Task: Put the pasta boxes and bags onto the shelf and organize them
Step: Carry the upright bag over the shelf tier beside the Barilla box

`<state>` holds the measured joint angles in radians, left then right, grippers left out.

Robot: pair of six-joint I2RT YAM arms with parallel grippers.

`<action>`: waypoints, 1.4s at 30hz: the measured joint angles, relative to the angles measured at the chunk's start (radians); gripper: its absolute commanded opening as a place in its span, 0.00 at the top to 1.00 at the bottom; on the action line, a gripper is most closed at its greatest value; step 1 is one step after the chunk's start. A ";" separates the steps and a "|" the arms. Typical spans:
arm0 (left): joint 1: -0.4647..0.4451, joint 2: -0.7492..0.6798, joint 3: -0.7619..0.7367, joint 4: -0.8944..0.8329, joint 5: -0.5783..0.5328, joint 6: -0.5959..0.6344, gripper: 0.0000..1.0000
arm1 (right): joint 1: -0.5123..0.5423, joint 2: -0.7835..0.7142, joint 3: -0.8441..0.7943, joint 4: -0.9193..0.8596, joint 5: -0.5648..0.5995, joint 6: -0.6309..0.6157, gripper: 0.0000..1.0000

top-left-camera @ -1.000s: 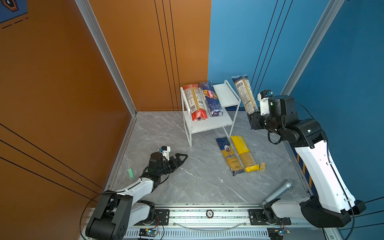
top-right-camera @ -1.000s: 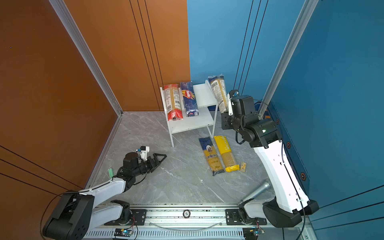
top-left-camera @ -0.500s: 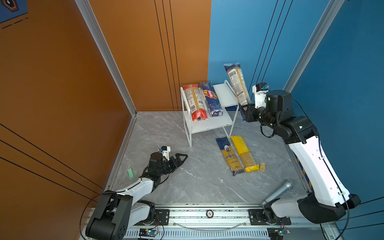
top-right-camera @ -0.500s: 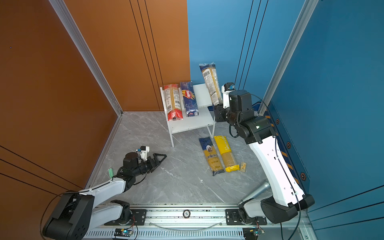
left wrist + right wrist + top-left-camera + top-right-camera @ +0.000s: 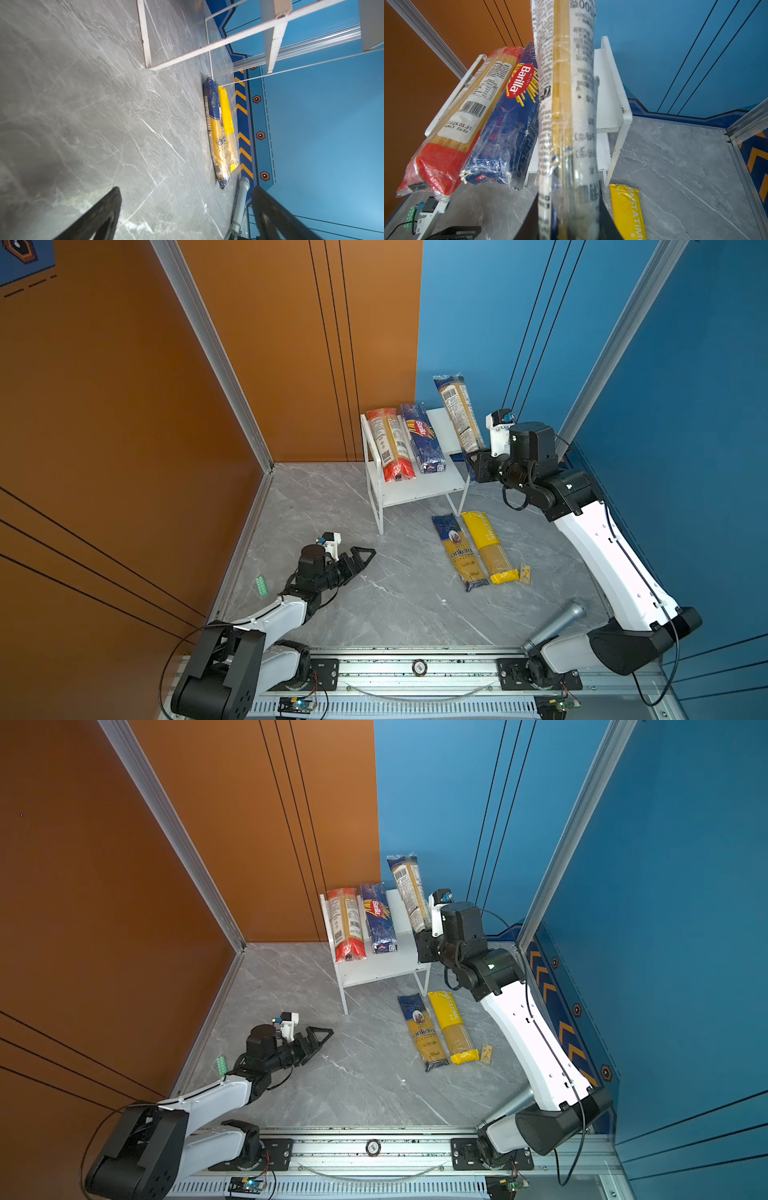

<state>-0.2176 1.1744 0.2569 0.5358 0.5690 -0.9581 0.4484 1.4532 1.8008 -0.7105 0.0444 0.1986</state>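
Rearward, shelf (image 5: 419,489) stands on grey marbled tabletop (image 5: 395,605) near orange wall (image 5: 291,344).

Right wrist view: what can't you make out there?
Right hand: mostly hidden behind the clear pack it grips; only blurred dark edges show.
Near end of the clear pack: blurred, too close to the lens.
Yellow pack: cut off by the picture's bottom edge.
Shelf: lower board largely hidden behind the clear pack and the Barilla pack.
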 measured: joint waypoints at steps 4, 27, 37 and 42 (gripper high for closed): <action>0.000 -0.002 0.000 0.000 0.000 0.000 0.02 | 0.003 0.000 0.000 0.013 0.000 -0.001 1.00; 0.000 -0.039 -0.002 0.000 0.000 0.000 0.02 | 0.004 0.051 -0.013 0.103 0.004 -0.020 1.00; 0.002 -0.048 -0.007 0.000 0.000 -0.001 0.02 | 0.004 0.066 -0.017 0.135 0.008 -0.024 1.00; 0.002 -0.048 -0.008 0.000 0.000 -0.001 0.02 | 0.004 0.069 -0.022 0.150 0.012 -0.027 1.00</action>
<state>-0.2153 1.1259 0.2489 0.5358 0.5690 -0.9588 0.4526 1.5227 1.7786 -0.5602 0.0563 0.1719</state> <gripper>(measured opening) 0.978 0.267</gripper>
